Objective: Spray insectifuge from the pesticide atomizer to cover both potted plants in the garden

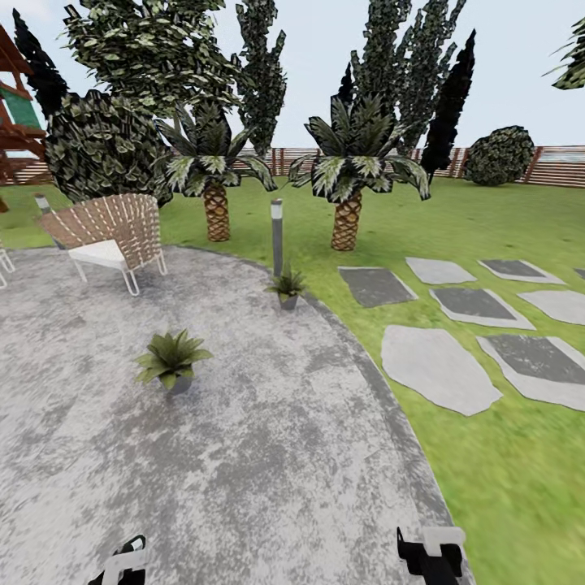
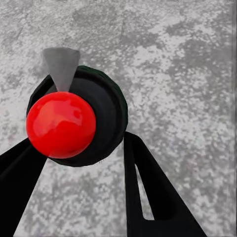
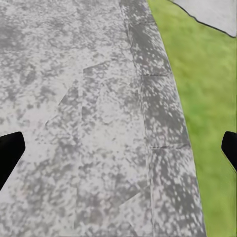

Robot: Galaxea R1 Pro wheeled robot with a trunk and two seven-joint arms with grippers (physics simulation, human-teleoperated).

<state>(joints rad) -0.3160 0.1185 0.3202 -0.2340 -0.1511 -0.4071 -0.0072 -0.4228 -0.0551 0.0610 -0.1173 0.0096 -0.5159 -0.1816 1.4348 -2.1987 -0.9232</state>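
Left pincer is closed around the pesticide atomizer. The wrist camera looks straight down on its dark round body, with a red ball on top and a grey cone pointing away, and a black finger sits tight on each side. Right pincer hangs spread wide and empty over the edge of the patio, where the paving meets the lawn.

Both targets lie ahead. The nearer potted plant stands out on the open paving. The farther potted plant sits at the rim, just beside the bollard lamp. The wicker chair is off to the left, well apart from both.

The bottle looks secured, so the job now is closing in. I'd roll up to the nearer rosette first, raise the left arm so the cone end faces the leaves, and sweep across the whole crown rather than hit one spot. Then move on to the one by the lamp, keeping the post out of the spray line.

Labels? No brand or lettering can be made out on the bottle from this top-down angle.
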